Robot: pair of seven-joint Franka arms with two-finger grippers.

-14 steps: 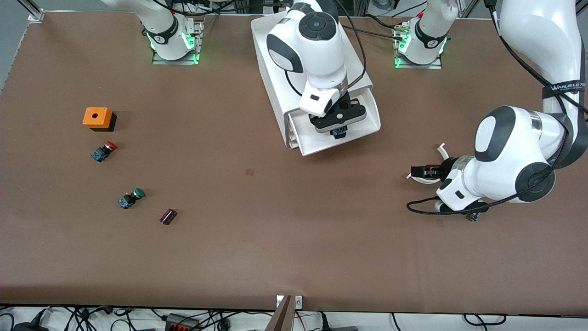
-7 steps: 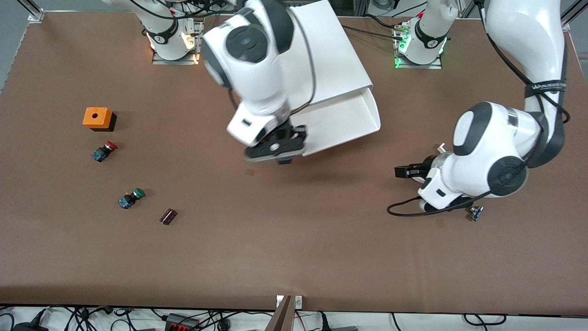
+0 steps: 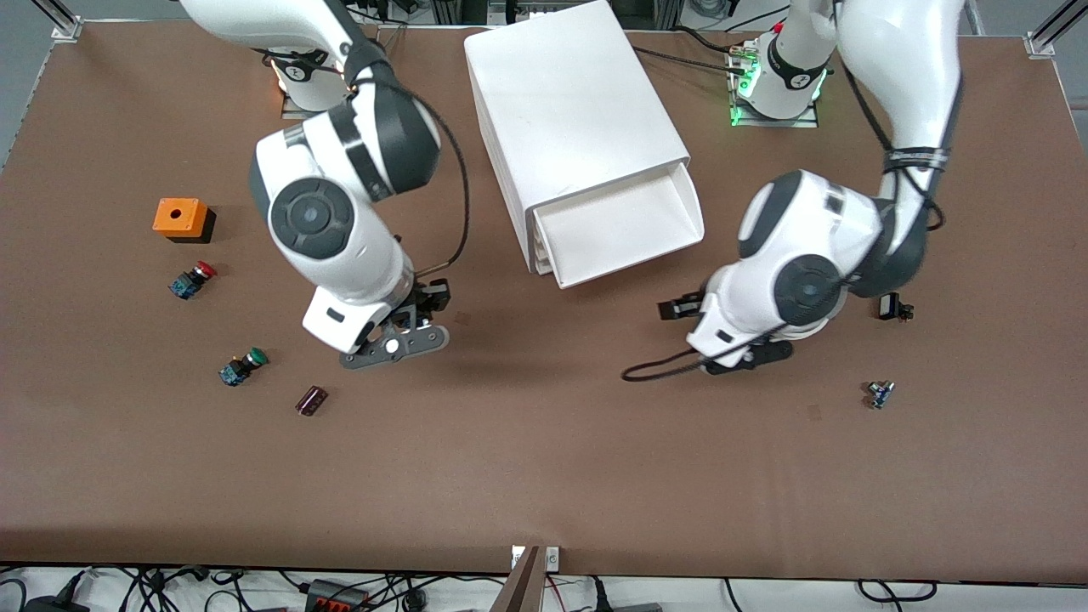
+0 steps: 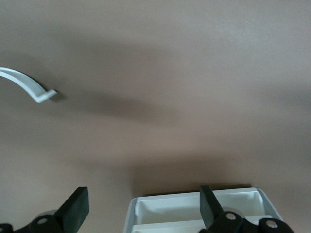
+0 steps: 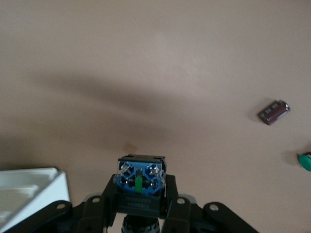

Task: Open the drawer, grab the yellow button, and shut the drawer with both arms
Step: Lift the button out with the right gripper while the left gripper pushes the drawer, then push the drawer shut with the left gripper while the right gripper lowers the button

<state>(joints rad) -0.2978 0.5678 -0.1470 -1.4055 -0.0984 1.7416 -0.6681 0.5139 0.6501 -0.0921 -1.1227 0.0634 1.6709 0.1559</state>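
The right gripper (image 5: 140, 199) is clamped on the button (image 5: 140, 177) (only its blue underside shows, the cap hidden between the fingers), hanging over bare table (image 3: 544, 476) between the drawer (image 3: 625, 228) and the green-capped button (image 3: 244, 364). So the taking step looks done, and the drawer stands pulled out and empty. The left gripper (image 4: 141, 208), its jaws spread wide and holding nothing, hangs just in front of the drawer. Next, I judge, it must press the drawer front squarely inward while the right arm sets its load down.
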